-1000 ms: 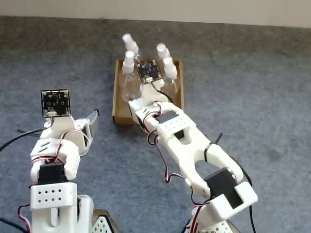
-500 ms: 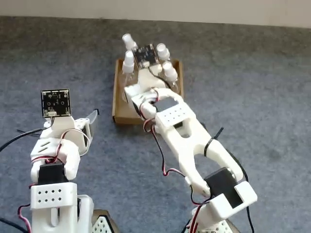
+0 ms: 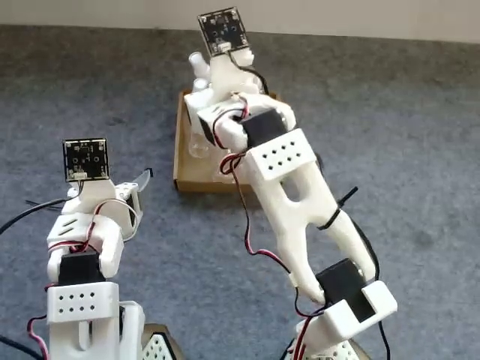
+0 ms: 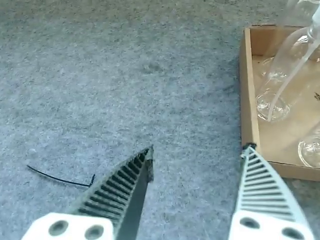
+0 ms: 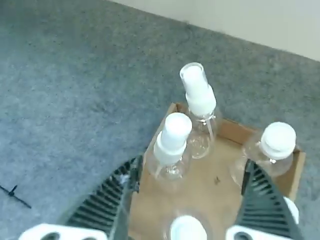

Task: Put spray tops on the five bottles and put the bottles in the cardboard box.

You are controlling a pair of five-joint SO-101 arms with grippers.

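Observation:
The cardboard box (image 5: 234, 128) holds several clear bottles with white spray tops: one at a far corner (image 5: 198, 98), one beside it (image 5: 171, 141), one on the other side (image 5: 276, 144) and one near the view's edge (image 5: 186, 230). My right gripper (image 5: 191, 165) hangs open well above the box with nothing between its fingers. In the high view that arm (image 3: 281, 161) stretches over the box (image 3: 180, 154), and two spray tops show beside it. My left gripper (image 4: 198, 149) is open over the carpet beside the box (image 4: 247, 95), empty.
Grey carpet surrounds the box on all sides. A black zip tie (image 4: 60, 178) lies on the carpet near the left gripper. The left arm (image 3: 86, 240) stands at the near left, apart from the box.
The right arm has lifted up and away from the bottles in the box, its wrist camera rising toward the far side. The left arm has not moved.

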